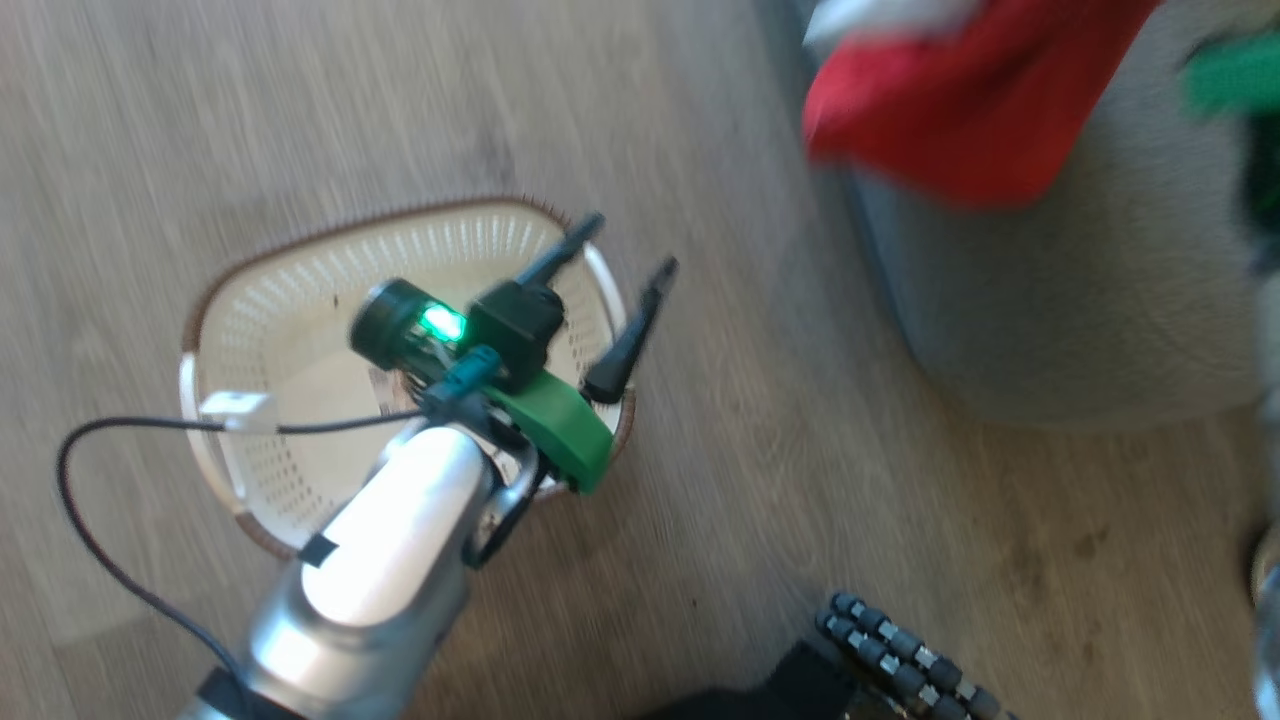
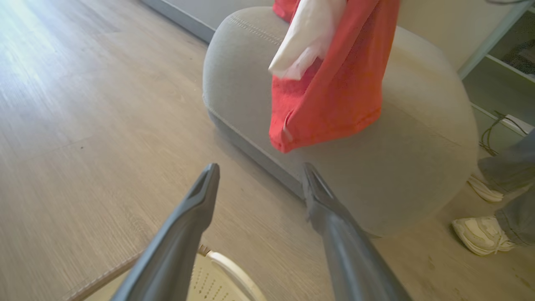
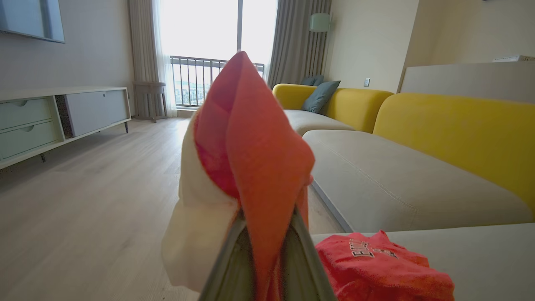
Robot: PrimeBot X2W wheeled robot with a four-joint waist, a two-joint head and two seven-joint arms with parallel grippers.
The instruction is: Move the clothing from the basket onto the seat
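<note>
We see left fingers [image 1: 630,340] spread wide, empty, above basket [image 1: 300,300]; right fingers [image 3: 226,263] clamp clothing [image 3: 259,138] over seat [image 2: 418,146].

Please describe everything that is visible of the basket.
The basket is an oval tub of cream-white perforated plastic with a brown woven-look rim and side handles. It stands upright on the wooden floor, near the seat but apart from it. The part that shows looks empty. The left gripper, open, hangs over its right side, and that arm hides some of it.
</note>
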